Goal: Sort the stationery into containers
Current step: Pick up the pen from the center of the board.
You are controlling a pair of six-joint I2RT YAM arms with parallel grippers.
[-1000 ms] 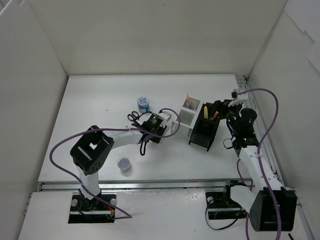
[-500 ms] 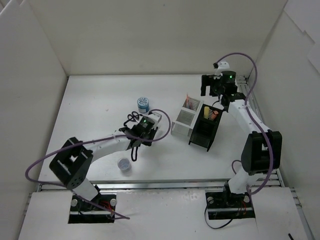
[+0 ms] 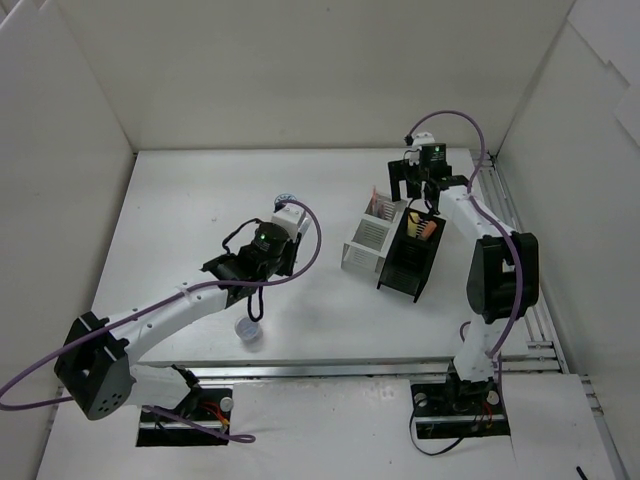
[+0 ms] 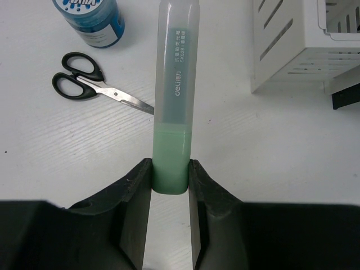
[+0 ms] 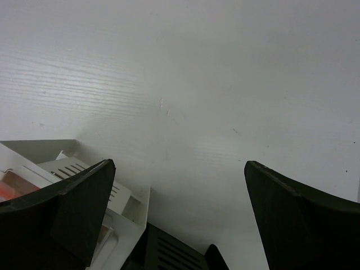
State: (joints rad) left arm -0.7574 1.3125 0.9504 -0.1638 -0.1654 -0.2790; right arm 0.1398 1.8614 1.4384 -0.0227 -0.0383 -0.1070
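Green marker (image 4: pixel 173 95) sat pinched in our left jaws above the tabletop (image 4: pixel 253 146), near the scissors (image 4: pixel 98 87); our right jaws hung wide and empty over the bare table behind the pen holders. We judged it mid-carry: next, hand it over to the right jaws.

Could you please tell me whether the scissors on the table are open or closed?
Closed: the scissors lie flat with their blades together as one strip and the two handle loops side by side.
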